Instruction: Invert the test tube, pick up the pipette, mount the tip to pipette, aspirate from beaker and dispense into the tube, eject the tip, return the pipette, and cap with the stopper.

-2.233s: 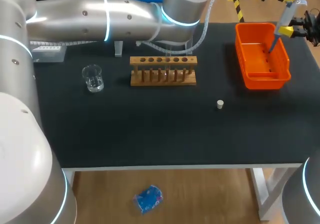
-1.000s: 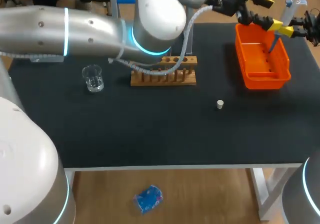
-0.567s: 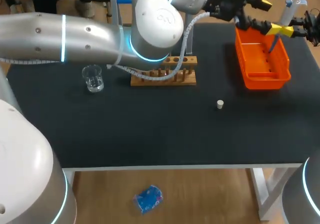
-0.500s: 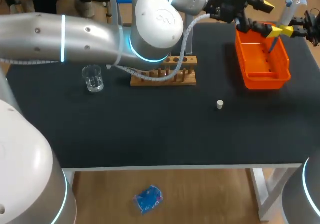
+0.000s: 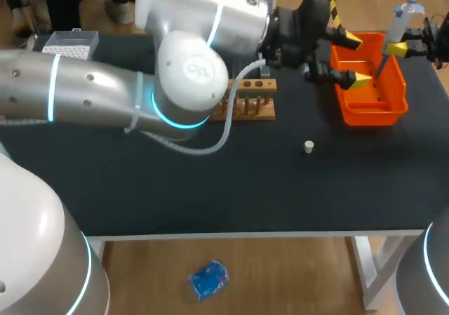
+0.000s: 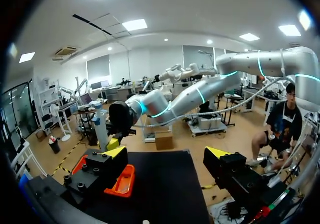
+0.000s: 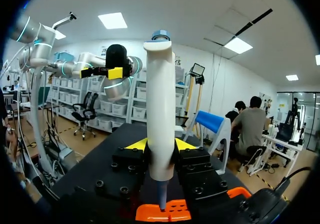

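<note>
The right gripper [image 7: 160, 145] pinches the white-and-blue pipette [image 7: 160, 109] upright, its tip pointing straight down into the orange plastic bin [image 5: 370, 109] directly beneath. The left gripper [image 5: 355, 60], spread and empty, hangs alongside.

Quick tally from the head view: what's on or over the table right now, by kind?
Orange plastic bin: 1
Wooden test tube rack: 1
Small white stopper: 1
White pipette with blue cap: 1
Clear tip box: 1
Total: 5; the left arm may hide more.
</note>
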